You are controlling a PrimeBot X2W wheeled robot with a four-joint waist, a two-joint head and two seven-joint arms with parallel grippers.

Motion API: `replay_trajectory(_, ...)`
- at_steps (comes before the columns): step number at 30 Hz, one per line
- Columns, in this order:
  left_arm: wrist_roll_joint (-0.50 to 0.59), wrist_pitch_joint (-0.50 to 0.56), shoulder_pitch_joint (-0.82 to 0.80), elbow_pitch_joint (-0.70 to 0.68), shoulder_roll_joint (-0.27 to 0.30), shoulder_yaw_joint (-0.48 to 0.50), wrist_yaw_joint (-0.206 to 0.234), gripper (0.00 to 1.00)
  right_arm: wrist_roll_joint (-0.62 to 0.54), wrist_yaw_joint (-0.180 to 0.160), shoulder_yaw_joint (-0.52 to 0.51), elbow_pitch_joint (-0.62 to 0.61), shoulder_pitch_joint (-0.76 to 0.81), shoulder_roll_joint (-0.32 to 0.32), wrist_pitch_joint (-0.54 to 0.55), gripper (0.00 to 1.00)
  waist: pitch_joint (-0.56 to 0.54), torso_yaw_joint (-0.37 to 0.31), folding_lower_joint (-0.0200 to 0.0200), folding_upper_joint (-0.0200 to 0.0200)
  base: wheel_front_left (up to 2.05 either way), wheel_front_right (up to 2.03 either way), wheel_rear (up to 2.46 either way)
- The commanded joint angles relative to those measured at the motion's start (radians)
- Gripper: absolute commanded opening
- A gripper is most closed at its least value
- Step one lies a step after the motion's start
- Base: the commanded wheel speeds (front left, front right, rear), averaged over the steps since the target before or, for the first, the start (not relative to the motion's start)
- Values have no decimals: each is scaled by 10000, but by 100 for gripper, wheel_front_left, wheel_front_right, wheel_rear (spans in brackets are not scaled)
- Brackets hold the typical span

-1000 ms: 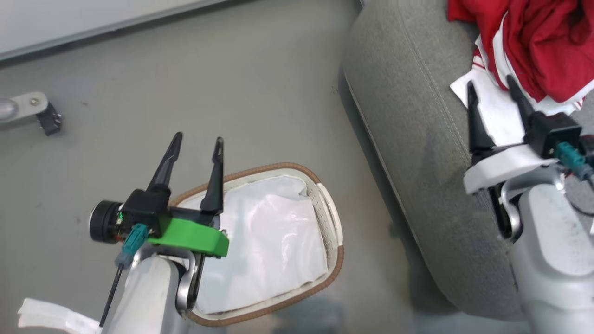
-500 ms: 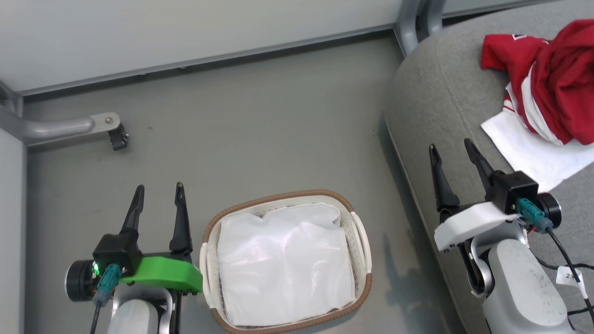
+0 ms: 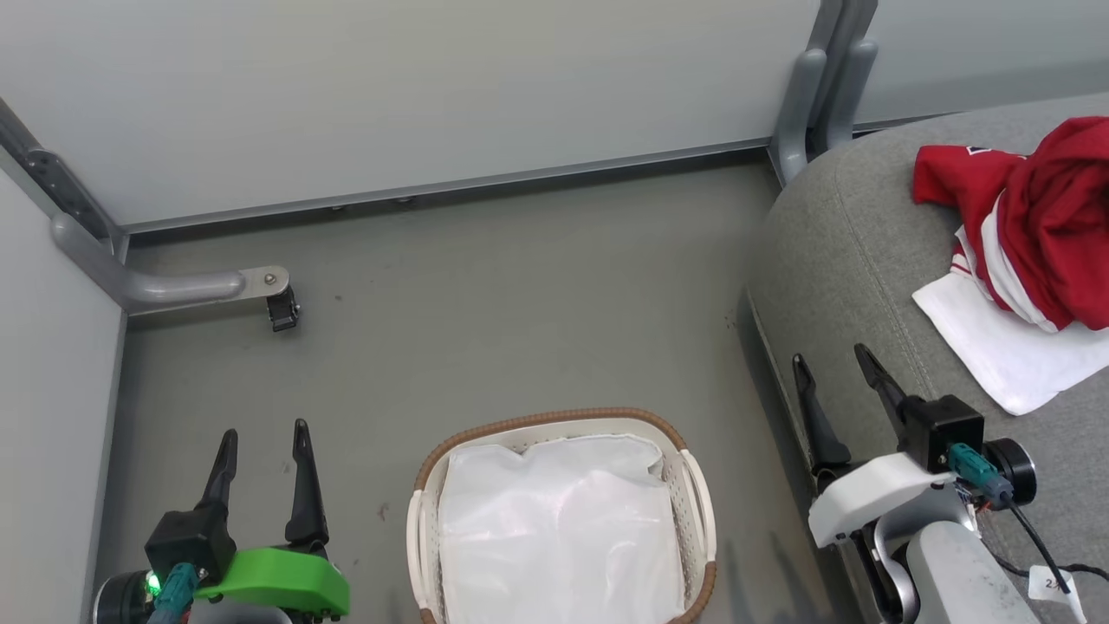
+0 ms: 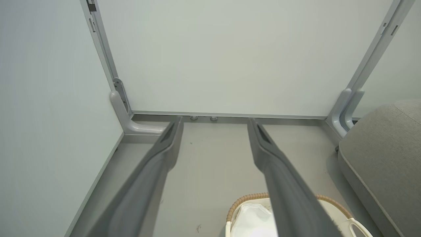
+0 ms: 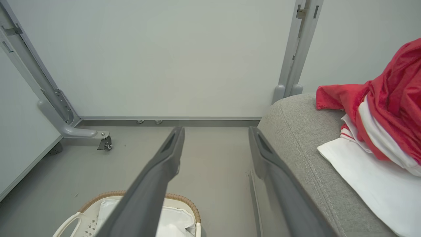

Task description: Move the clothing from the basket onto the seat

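The red clothing (image 3: 1040,225) lies heaped on the grey seat (image 3: 858,260) at the right, a white panel (image 3: 996,351) spread under it. It also shows at the right of the right wrist view as red clothing (image 5: 391,105) on the seat (image 5: 296,131). The white basket (image 3: 697,507) with its brown rim stands on the floor at bottom centre, holding just its white liner (image 3: 559,529). My left gripper (image 3: 264,431) is open, left of the basket. My right gripper (image 3: 832,360) is open over the seat's left edge, apart from the clothing.
Pale partition walls close the back and left. A grey bracket foot with a black caster (image 3: 282,308) juts onto the grey floor (image 3: 520,303) at the left. A grey post (image 3: 819,87) stands behind the seat's corner.
The head camera has tilted up, so the whole picture shifted down and the back wall came into view. Both grippers stay open and empty, and the right one is farther from the clothing.
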Motion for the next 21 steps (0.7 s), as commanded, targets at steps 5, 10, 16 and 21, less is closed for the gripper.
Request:
replay_trajectory(5, -237, 8, 482, 69, 12, 126, -136, 100, 49, -11, 60, -8, 560, -48, -2, 100, -478, 48, 1, 0, 0, 0, 0)
replay_trajectory(10, -321, 8, 662, 108, 12, 206, -252, 100, 71, -11, 132, 78, 837, -35, -1, 100, -610, 27, 1, 0, 0, 0, 0)
replay_trajectory(16, -450, 10, 641, 368, -29, 122, -332, 0, 132, 2, 137, 294, 829, 23, 3, 0, -645, 23, 1, 0, 0, 0, 0)
replay_trajectory(21, -1159, 263, 523, 528, -46, 233, -360, 0, 894, 2, 3, 365, 869, 53, 246, 0, -661, 20, 1, 0, 0, 0, 0)
